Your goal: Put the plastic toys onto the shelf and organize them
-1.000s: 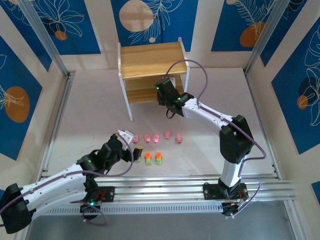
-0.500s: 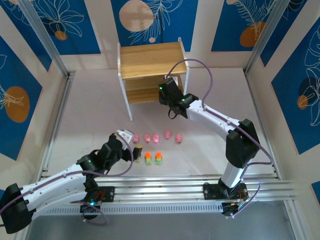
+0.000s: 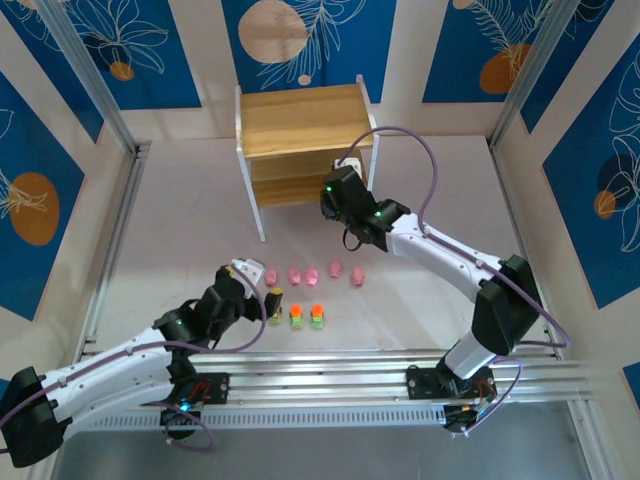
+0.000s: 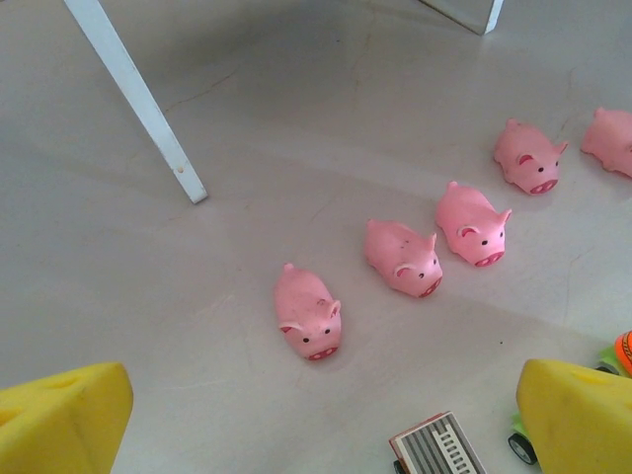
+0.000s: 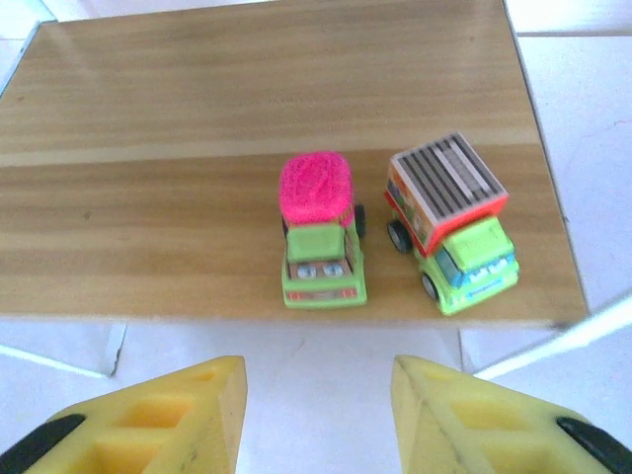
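Several pink pig toys stand in a row on the table, the nearest pig (image 4: 309, 316) just ahead of my left gripper (image 4: 321, 425), which is open and empty. That row of pigs (image 3: 311, 273) lies right of the left gripper (image 3: 248, 274). A grey-topped green truck (image 4: 437, 449) sits between its fingers' far ends, untouched. Two orange-topped green toys (image 3: 307, 316) stand beside it. On the shelf's (image 3: 300, 120) lower board (image 5: 197, 148) stand a magenta-topped truck (image 5: 321, 227) and a grey-topped truck (image 5: 452, 222). My right gripper (image 5: 318, 415) hovers open just in front of them, empty.
A white shelf leg (image 4: 138, 99) stands ahead and left of the left gripper. Blue patterned walls and metal rails (image 3: 110, 270) enclose the table. The right arm's cable (image 3: 425, 175) loops above its forearm near the shelf.
The right arm's elbow has swung right and toward the near edge, and its gripper has drawn back a little from the shelf. The left arm has stayed still.
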Robot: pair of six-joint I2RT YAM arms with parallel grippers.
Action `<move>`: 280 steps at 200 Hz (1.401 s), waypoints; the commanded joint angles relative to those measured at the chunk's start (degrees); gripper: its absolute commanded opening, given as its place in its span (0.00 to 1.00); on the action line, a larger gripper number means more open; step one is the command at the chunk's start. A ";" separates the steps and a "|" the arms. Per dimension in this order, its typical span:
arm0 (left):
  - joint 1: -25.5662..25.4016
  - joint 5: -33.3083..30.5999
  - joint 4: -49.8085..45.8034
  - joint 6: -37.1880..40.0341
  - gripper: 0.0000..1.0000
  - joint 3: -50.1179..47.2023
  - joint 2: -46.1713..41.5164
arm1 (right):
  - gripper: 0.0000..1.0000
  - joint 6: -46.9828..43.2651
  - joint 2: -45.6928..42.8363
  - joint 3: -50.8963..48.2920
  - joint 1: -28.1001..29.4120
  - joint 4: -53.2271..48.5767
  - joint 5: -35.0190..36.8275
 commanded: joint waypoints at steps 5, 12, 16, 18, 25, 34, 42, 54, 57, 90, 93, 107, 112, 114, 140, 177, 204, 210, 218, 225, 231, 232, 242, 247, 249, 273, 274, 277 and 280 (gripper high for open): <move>0.15 -0.97 -0.28 -0.61 0.96 1.23 -0.02 | 0.43 2.01 -5.38 -3.48 1.81 -1.24 1.61; 0.16 -0.99 -0.50 -0.60 0.95 1.50 0.27 | 0.43 2.46 -6.61 -4.57 2.33 -1.73 2.00; 0.15 -0.97 -0.67 -0.59 0.94 1.61 0.52 | 0.43 2.61 -7.38 -5.31 2.61 -1.95 2.14; 0.16 -0.97 -0.75 -0.68 0.94 1.75 0.66 | 0.43 2.69 -7.73 -5.73 2.77 -2.08 2.21; 0.08 -1.02 -1.14 -0.69 0.93 2.09 1.00 | 0.43 2.98 -9.19 -6.93 3.37 -2.43 2.63; -0.08 -1.49 -1.63 -1.06 0.92 2.63 1.54 | 0.43 3.25 -10.90 -8.72 4.09 -3.13 3.10; -0.42 -2.43 -2.33 -1.52 0.92 2.98 1.98 | 0.43 3.60 -12.56 -10.13 4.79 -3.98 3.80; -1.02 -4.16 -3.52 -2.89 0.91 3.62 2.03 | 0.43 3.80 -15.09 -12.39 5.84 -5.21 4.90; -1.20 -4.59 -3.76 -3.42 0.91 3.62 2.03 | 0.43 3.88 -15.82 -12.96 6.10 -5.50 5.17; -4.77 -9.43 -5.26 -10.26 0.91 3.14 1.61 | 0.42 5.31 -22.41 -19.04 8.51 -9.50 6.95; -5.40 -10.25 -5.44 -10.76 0.91 3.15 1.66 | 0.42 5.56 -22.95 -19.58 8.60 -9.94 7.00; -8.29 -14.17 -6.67 -12.95 0.91 3.46 2.01 | 0.42 6.77 -25.33 -22.23 9.28 -11.58 7.15; -9.26 -15.45 -7.23 -13.66 0.91 3.69 2.33 | 0.42 7.34 -26.16 -23.08 9.49 -12.19 7.26; -9.69 -15.93 -7.44 -14.01 0.90 3.78 2.40 | 0.42 7.50 -26.47 -23.44 9.63 -12.49 7.26; -14.95 -22.51 -11.28 -19.16 0.91 5.67 4.32 | 0.42 9.72 -30.27 -27.90 11.05 -14.91 7.53; -19.06 -27.51 -16.80 -28.69 0.91 7.28 5.59 | 0.42 12.77 -33.08 -31.71 14.09 -17.22 8.35; -19.91 -28.12 -20.57 -35.80 0.91 7.83 7.69 | 0.45 14.63 -33.88 -33.82 16.13 -18.24 9.28; -20.08 -28.03 -20.96 -36.80 0.91 7.84 8.26 | 0.46 14.78 -34.10 -34.32 16.44 -18.24 9.35; -20.36 -27.83 -21.26 -37.89 0.91 7.69 8.92 | 0.46 14.92 -34.46 -34.97 16.70 -18.15 9.29; -20.65 -27.70 -21.26 -38.64 0.91 7.77 9.55 | 0.46 15.05 -34.72 -35.47 16.89 -18.14 9.29; -20.82 -27.44 -21.23 -39.02 0.91 7.72 10.10 | 0.47 15.21 -34.99 -35.94 16.99 -18.15 9.29; -20.83 -27.43 -21.24 -39.10 0.91 7.74 10.14 | 0.47 15.22 -35.03 -35.96 17.00 -18.15 9.29; -21.23 -27.18 -21.24 -39.58 0.91 7.93 11.03 | 0.48 15.70 -35.30 -36.48 17.00 -18.62 9.39; -21.37 -27.09 -21.20 -39.83 0.91 8.05 11.51 | 0.48 15.82 -35.40 -36.80 16.97 -18.79 9.37; -21.53 -27.08 -21.21 -39.93 0.91 8.10 11.69 | 0.48 15.84 -35.48 -36.89 16.99 -18.79 9.33; -22.28 -26.69 -21.19 -41.78 0.91 8.53 13.37 | 0.48 16.10 -36.37 -38.32 17.00 -18.94 9.03; -22.26 -26.66 -21.18 -41.89 0.91 8.55 13.45 | 0.48 16.10 -36.42 -38.38 17.00 -18.94 9.03; -22.34 -26.56 -21.03 -42.04 0.91 8.47 13.58 | 0.48 16.11 -36.58 -38.56 17.00 -19.02 8.96; -22.34 -26.43 -20.87 -42.27 0.91 8.41 13.67 | 0.48 16.19 -36.70 -38.73 17.00 -19.03 8.94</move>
